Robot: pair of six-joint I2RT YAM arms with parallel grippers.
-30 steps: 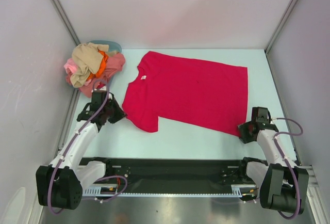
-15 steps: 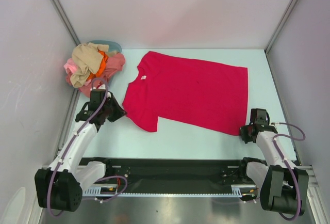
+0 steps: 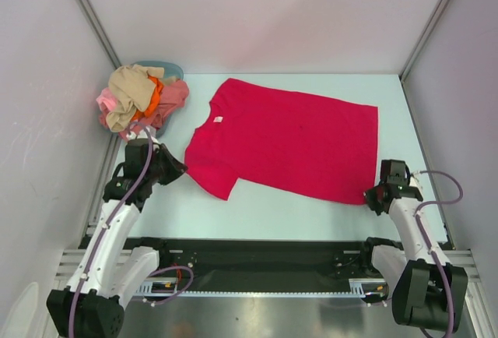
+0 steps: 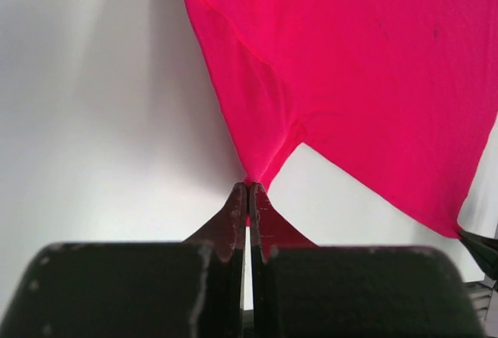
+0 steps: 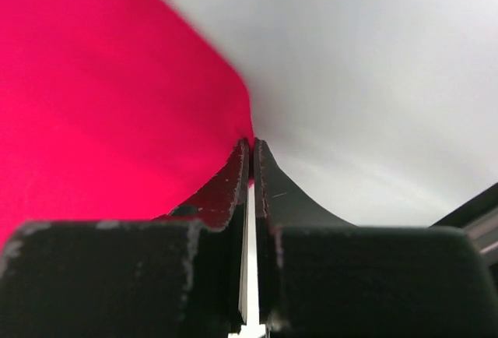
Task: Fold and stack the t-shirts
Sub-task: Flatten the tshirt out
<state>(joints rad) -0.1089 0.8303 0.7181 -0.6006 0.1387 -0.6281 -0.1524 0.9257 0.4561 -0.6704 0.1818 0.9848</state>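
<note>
Pinching crimson t-shirt (image 3: 288,139) edges, left gripper (image 4: 249,187), right gripper (image 5: 251,142); table (image 3: 311,215) around

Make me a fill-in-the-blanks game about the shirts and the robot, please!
1. The t-shirt spread flat on the table is ____.
2. The left end effector pinches that shirt's ____.
3. The right end effector is ____ on its bottom corner.
4. The crumpled t-shirt pile sits in the far ____ corner.
Missing words: red; sleeve; shut; left.
</note>
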